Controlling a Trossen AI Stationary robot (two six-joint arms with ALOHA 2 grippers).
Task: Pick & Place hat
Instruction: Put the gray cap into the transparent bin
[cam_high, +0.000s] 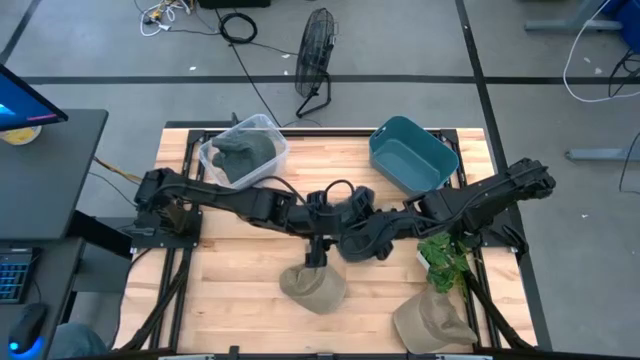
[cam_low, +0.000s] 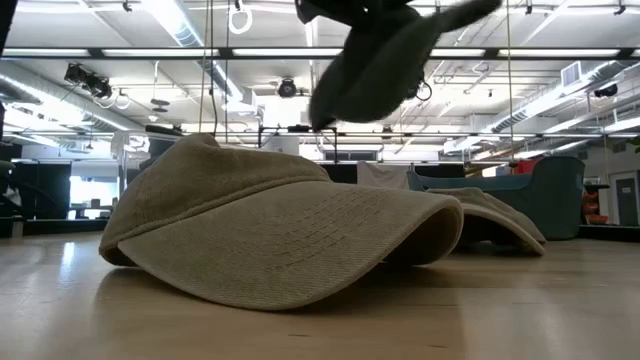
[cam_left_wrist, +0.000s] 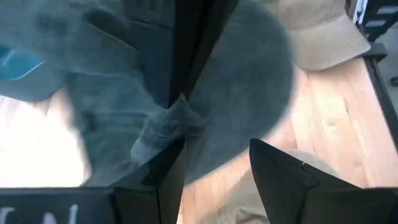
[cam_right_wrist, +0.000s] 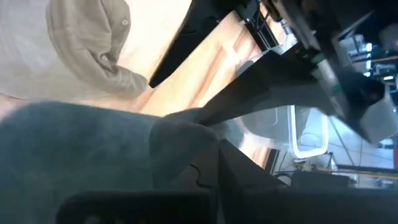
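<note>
left gripper (cam_high: 322, 213) at table centre, fingers spread, dark hat (cam_high: 352, 205) between | right gripper (cam_high: 368, 232) clamped on it, aloft (both arms meet) | tan hats (cam_high: 313, 288) at 6, (cam_high: 432, 322) at 5 | blue bin (cam_high: 411, 155) at 1

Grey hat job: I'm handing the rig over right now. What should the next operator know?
Right pincer: shut on the grey hat, held in the air over mid-table.
Left pincer: right beside that hat; its grip is unclear.
Two tan hats lie on the table near the front edge.
Done: one dark hat sits in the clear bin.
Left: place the grey hat, probably then both tan ones. The teal bin holds nothing.
</note>
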